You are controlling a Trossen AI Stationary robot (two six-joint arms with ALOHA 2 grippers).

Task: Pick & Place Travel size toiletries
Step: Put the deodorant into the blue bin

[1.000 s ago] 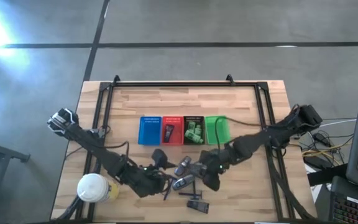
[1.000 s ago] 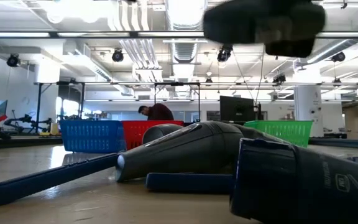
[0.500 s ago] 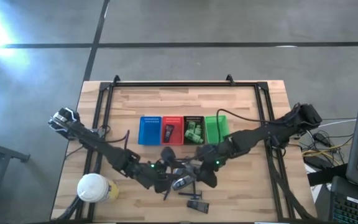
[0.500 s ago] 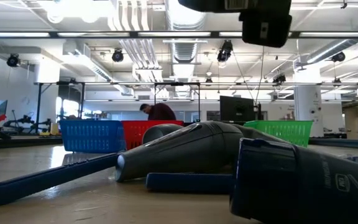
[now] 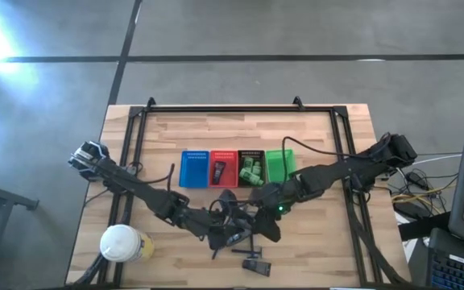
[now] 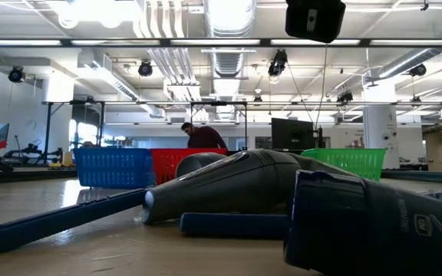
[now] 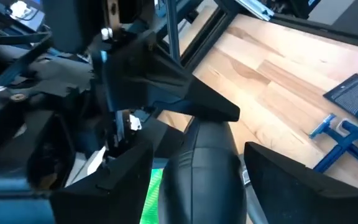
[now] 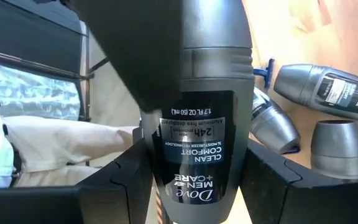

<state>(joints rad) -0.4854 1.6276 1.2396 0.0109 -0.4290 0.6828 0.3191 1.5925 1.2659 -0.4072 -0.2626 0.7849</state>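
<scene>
Toiletries sit in a loose pile on the near middle of the wooden table [image 5: 312,145], in front of a row of four baskets: blue basket [image 5: 193,169], red basket [image 5: 222,169], black basket [image 5: 251,169] and green basket [image 5: 279,167]. Your right gripper [image 8: 197,180] is closed around a grey deodorant bottle [image 8: 201,112], labelled Dove Men+Care, lifted clear of the other grey bottles [image 8: 328,90] lying on the wood. Your left gripper [image 7: 194,180] has the same grey bottle [image 7: 204,168] between its fingers; you cannot tell whether it is gripped or only straddled. From above, both grippers meet over the pile, just in front of the baskets. A blue razor [image 7: 334,134] lies on the table, well apart from the left gripper. A white-lidded container [image 5: 121,242] stands at the table's near left corner. You appear to be mid-transfer: the next move likely calls for handing the right-hand bottle to the left gripper, keeping the arms from colliding.
</scene>
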